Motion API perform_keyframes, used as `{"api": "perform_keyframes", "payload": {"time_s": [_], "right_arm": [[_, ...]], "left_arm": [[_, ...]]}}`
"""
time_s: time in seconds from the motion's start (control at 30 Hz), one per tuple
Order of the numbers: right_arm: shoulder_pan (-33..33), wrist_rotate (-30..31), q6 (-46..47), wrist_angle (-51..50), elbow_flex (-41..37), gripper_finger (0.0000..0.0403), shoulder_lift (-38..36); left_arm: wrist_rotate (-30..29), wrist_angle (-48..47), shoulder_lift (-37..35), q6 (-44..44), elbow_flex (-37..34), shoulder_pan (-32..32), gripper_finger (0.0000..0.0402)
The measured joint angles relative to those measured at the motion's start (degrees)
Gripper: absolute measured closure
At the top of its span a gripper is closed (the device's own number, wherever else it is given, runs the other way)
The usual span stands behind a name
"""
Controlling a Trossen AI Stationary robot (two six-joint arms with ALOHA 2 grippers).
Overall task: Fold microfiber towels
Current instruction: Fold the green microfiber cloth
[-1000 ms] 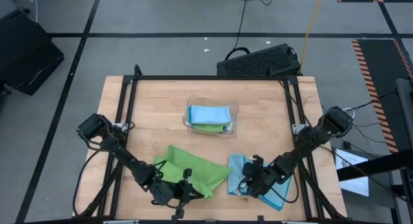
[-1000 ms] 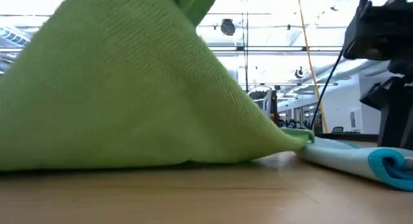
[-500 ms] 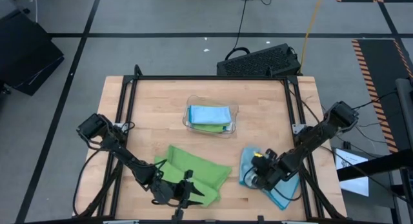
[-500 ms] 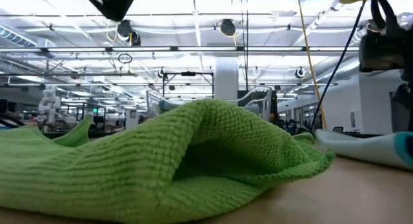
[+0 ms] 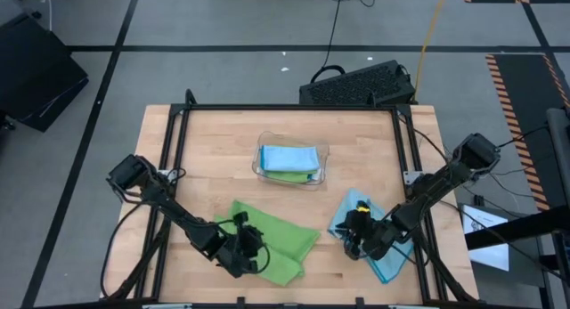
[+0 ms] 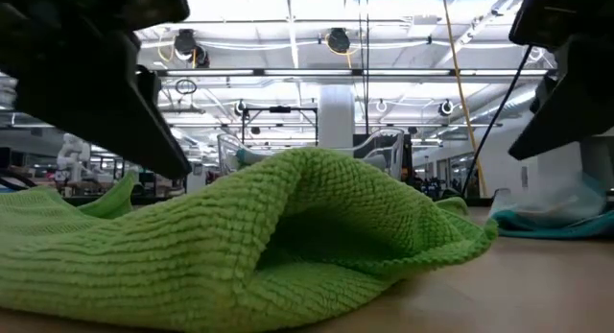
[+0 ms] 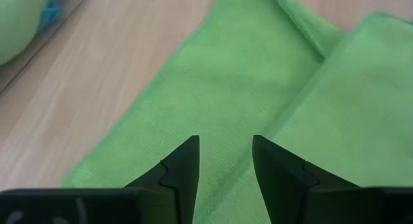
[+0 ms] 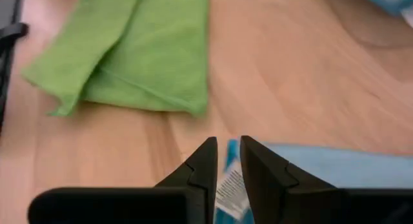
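Now the left gripper (image 5: pixel 252 249) has let go, fingers apart above the green towel (image 5: pixel 272 240), which has dropped half-folded near the front edge, while the right gripper (image 5: pixel 354 237) has pinched the blue towel (image 5: pixel 383 256) at its tag, likely releasing it next.

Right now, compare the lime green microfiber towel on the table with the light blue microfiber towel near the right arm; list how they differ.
The lime green microfiber towel lies loosely folded on the table's front left of centre; the light blue microfiber towel lies crumpled front right. The left tool hangs open above the green one, gripping nothing; the right tool pinches the blue one at its white tag. Both are soft cloths resting on the wooden table.
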Motion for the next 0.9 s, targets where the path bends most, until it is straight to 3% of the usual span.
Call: {"api": "perform_keyframes", "payload": {"time_s": [0.17, 0.27, 0.4, 0.63, 0.9], "right_arm": [[-0.01, -0.07, -10.09, 15.95, -0.03, 0.0333, 3.95], [-0.73, -0.13, -16.58, 28.15, 0.08, 0.0324, 7.52], [-3.05, -0.25, -18.46, 38.57, 0.82, 0.0322, 13.32], [-7.26, -4.85, -24.85, 38.04, 10.27, 0.0343, 23.79], [-11.99, -12.87, -27.11, 12.58, 24.68, 0.0392, 30.73]], "left_arm": [[0.82, 3.64, 0.00, 2.82, -0.02, -1.06, 0.0256], [4.99, 7.84, 0.31, 5.96, -0.87, -1.11, 0.0256], [9.81, 8.40, 0.46, 4.30, -2.79, -1.09, 0.0256], [13.55, 9.34, 0.50, 1.03, -3.80, -4.10, 0.0256], [13.68, 7.57, 0.46, -1.31, -3.80, -8.10, 0.0256]]}}
